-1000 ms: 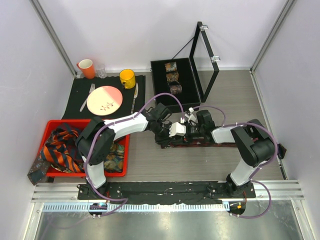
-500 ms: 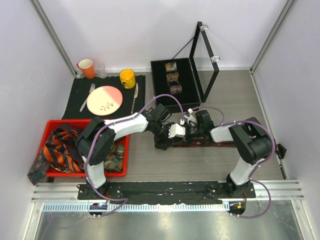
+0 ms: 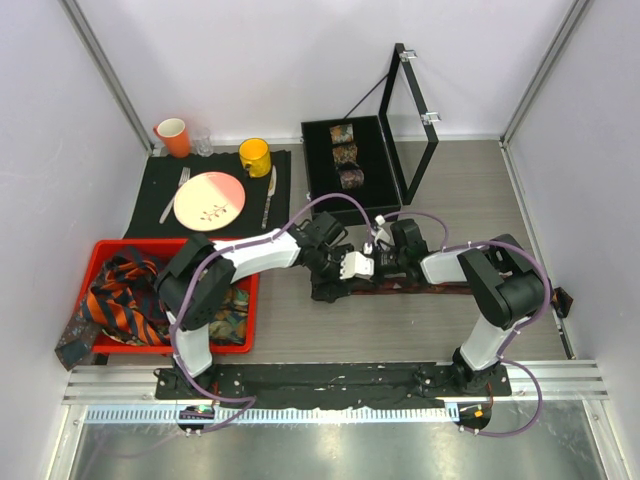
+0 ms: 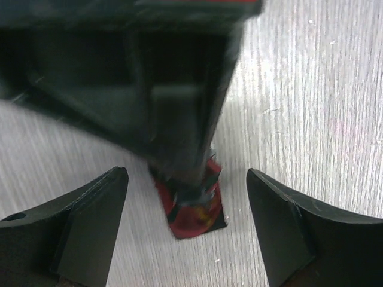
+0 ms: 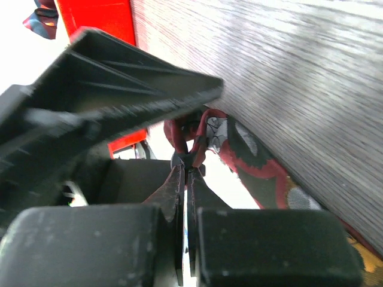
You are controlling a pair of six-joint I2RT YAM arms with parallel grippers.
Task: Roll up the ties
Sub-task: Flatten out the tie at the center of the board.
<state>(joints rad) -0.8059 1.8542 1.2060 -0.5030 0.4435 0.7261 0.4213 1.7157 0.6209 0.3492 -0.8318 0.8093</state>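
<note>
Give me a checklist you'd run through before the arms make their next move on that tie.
1. Right gripper shut on the tie near its tip: ok.
2. Left gripper open, clear of the tie: ok.
3. Rest of the tie stretched along the table: ok.
4. Roll begun at the pinched end: cannot tell.
5. Case open to take the roll: ok.
</note>
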